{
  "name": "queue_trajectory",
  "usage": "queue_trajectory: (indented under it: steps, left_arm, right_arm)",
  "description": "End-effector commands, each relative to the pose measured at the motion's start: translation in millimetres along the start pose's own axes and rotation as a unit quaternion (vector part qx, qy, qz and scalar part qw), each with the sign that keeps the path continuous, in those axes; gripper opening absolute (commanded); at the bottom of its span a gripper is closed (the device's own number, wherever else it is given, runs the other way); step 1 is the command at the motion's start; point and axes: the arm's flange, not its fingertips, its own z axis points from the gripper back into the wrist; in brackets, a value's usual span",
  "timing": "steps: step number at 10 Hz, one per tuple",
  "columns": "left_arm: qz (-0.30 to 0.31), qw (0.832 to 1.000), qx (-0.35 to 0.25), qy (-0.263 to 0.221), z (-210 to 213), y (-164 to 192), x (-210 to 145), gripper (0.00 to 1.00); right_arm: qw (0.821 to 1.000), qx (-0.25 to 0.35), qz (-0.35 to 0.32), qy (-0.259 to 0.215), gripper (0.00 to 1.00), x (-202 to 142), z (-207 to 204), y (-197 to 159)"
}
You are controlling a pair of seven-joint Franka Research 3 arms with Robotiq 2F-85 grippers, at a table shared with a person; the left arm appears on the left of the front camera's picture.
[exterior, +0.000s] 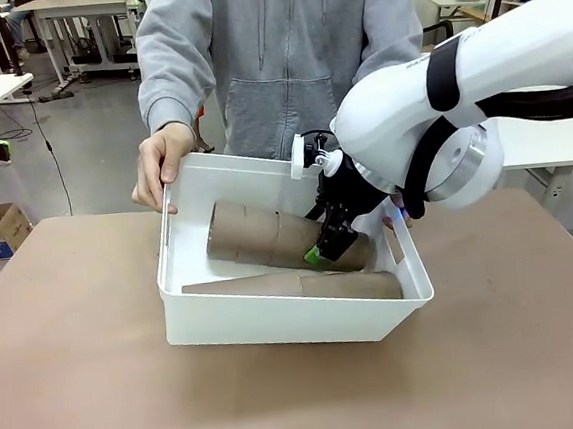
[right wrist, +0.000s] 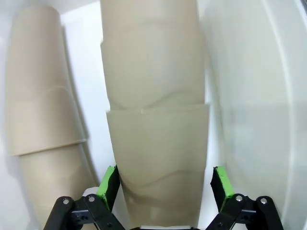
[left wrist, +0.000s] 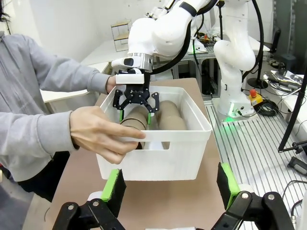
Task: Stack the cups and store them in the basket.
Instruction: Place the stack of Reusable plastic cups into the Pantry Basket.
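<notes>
Right gripper (exterior: 331, 243) down inside the basket (exterior: 276, 321), over a stack of cups.

You'll see two stacks of nested cups lying on their sides in the white basket held above the tabletop (exterior: 80, 373): a far stack (exterior: 258, 235) and a near stack (exterior: 303, 285). The right gripper's green pads (right wrist: 109, 179) stand spread either side of the far one (a gap shows on each side). The left gripper (left wrist: 170, 187) hangs spread wide, clear of the basket. The person's hand (exterior: 162, 165) grips the basket's rim.

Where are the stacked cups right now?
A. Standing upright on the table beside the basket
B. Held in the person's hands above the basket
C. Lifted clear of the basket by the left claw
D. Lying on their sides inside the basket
D: two stacks of cups lie on their sides inside the white basket, the right claw open astride one.
</notes>
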Motion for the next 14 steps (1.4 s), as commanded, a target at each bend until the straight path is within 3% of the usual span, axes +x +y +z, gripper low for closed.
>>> queue_trajectory:
  steps: [1,4,7,10,12,14]
  left_arm:
    - [0.003,1.0,0.0,-0.006,0,0,3,1.0]
    - [0.003,1.0,0.0,-0.006,0,0,3,1.0]
    - [0.003,1.0,0.0,-0.006,0,0,3,1.0]
    - [0.003,1.0,0.0,-0.006,0,0,3,1.0]
    - [0.003,1.0,0.0,-0.006,0,0,3,1.0]
    - [0.003,1.0,0.0,-0.006,0,0,3,1.0]
  right_arm:
    - [1.0,0.002,0.018,-0.013,1.0,-6,24,4]
    - [0.999,0.018,0.025,-0.044,1.0,1,89,18]
    - [0.991,0.038,0.027,-0.124,1.0,-17,179,43]
    - [0.973,0.038,0.014,-0.229,1.0,-74,258,38]
    - [0.962,0.039,-0.018,-0.271,1.0,-122,288,18]
    - [0.959,0.046,-0.034,-0.278,1.0,-163,293,1]
